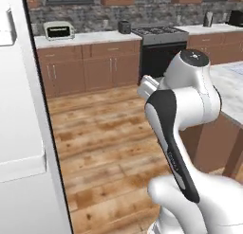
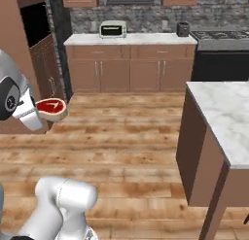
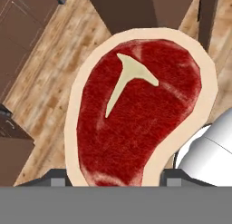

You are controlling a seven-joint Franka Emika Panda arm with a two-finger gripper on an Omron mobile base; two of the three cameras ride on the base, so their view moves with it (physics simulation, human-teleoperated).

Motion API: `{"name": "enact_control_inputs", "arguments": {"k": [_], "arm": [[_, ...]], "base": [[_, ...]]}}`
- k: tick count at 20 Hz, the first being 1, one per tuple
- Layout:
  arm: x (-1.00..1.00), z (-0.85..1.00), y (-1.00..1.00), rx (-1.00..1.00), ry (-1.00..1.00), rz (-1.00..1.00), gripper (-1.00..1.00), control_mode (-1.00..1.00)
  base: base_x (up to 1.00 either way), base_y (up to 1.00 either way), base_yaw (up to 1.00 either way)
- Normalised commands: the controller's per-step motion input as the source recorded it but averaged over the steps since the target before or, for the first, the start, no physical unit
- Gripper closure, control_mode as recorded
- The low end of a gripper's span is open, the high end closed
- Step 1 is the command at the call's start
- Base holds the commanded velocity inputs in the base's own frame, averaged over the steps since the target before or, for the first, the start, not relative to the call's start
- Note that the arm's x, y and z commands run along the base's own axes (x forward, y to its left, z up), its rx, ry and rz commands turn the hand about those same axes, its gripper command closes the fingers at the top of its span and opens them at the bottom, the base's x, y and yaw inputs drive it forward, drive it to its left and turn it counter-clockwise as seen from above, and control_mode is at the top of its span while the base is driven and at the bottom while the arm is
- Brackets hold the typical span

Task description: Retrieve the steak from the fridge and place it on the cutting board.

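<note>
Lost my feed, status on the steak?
Gripper shut on the flat red raw steak with pale rim. Steak carried over the wooden floor. Nothing blocking.

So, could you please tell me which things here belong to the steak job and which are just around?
Job: steak, held in the gripper; white fridge door.
Bystanders: toaster oven, black toaster, stove, marble-topped island.

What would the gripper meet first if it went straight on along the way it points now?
The steak held between its fingers fills that line. Beyond it, probably the wooden floor, between dark cabinet fronts; the depth is unclear.
</note>
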Motion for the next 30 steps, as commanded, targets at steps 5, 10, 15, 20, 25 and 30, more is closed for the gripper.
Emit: {"name": "enact_control_inputs", "arguments": {"k": [5, 10, 15, 20, 25, 30], "arm": [[0.0, 0.0, 0.0, 0.0, 0.0, 0.0, 1.0, 1.0], [0.0, 0.0, 0.0, 0.0, 0.0, 0.0, 1.0, 1.0], [0.0, 0.0, 0.0, 0.0, 0.0, 0.0, 1.0, 1.0], [0.0, 0.0, 0.0, 0.0, 0.0, 0.0, 1.0, 1.0], [0.0, 0.0, 0.0, 0.0, 0.0, 0.0, 1.0, 1.0], [0.0, 0.0, 0.0, 0.0, 0.0, 0.0, 1.0, 1.0]], "base": [[0.0, 0.0, -1.0], [0.2, 0.0, -0.88], [0.85, 0.06, -0.25], [1.0, -0.77, -0.21], [0.99, -1.0, -0.4], [1.0, -1.0, -0.46]]}}
